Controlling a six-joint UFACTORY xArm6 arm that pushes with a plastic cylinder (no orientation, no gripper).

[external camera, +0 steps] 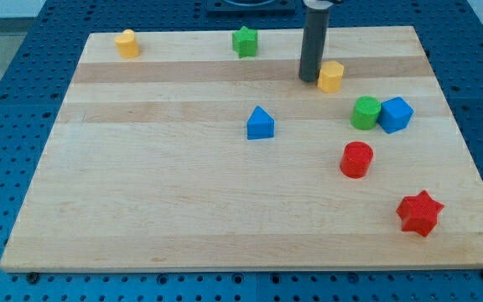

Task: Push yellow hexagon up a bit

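My tip point(310, 80) touches the left side of the yellow hexagon point(331, 76) near the wooden board's point(141, 193) top edge; the bare rod holds nothing.

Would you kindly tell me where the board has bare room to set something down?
The widest bare patch lies left of and below the blue block. The right side is crowded: my tip beside the yellow hexagon, green cylinder, blue cube, red cylinder.

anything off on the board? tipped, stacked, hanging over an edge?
Nothing stands out. All blocks sit flat on the wooden board, none stacked or overhanging. Green cylinder touches the blue cube. My tip sits just left of the yellow hexagon, against it or nearly so.
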